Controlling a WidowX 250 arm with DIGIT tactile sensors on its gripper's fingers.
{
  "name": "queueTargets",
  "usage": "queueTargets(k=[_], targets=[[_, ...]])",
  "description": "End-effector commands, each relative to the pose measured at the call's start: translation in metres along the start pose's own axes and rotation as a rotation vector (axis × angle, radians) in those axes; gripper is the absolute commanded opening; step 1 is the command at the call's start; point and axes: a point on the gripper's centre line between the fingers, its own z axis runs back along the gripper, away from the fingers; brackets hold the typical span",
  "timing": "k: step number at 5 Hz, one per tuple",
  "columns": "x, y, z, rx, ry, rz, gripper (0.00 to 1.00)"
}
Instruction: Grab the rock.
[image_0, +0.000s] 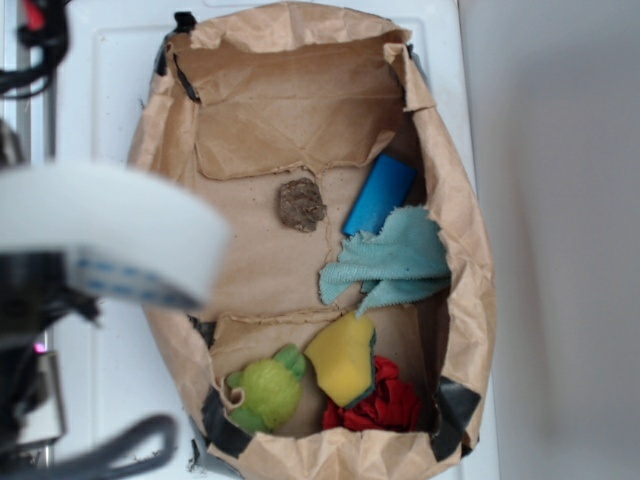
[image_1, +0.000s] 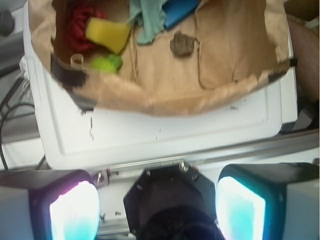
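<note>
The rock (image_0: 301, 204) is a small lumpy brown-grey stone lying on the brown paper floor of the bag (image_0: 165, 130), near its middle. In the wrist view the rock (image_1: 182, 44) shows far up the frame, beside the blue block. My gripper (image_1: 157, 186) is open, its two pale pads (image_1: 75, 210) wide apart with nothing between them. It hovers outside the bag, over the white tray's rim (image_1: 165, 145), well short of the rock. In the exterior view my arm (image_0: 100, 235) is a blurred white and black shape at the left.
A blue block (image_0: 380, 193) and a teal cloth (image_0: 385, 262) lie right of the rock. A yellow sponge (image_0: 343, 357), a green plush toy (image_0: 268, 390) and a red item (image_0: 388, 402) fill the bag's near end. The bag's paper walls stand up all round.
</note>
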Motion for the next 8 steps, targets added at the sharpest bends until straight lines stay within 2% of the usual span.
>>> queueTargets(k=[1, 2, 3, 4, 5, 7, 8], targets=[[0.043, 0.010, -0.011, -0.058, -0.019, -0.196, 1.00], [0.057, 0.014, -0.025, -0.045, -0.050, -0.281, 1.00], [0.070, 0.001, -0.046, 0.028, -0.148, -0.408, 1.00], [0.078, 0.002, -0.058, 0.038, -0.185, -0.517, 1.00], [0.089, 0.011, -0.072, 0.021, -0.160, -0.574, 1.00], [0.099, 0.014, -0.083, 0.045, -0.064, -0.540, 1.00], [0.099, 0.014, -0.083, 0.045, -0.064, -0.540, 1.00]])
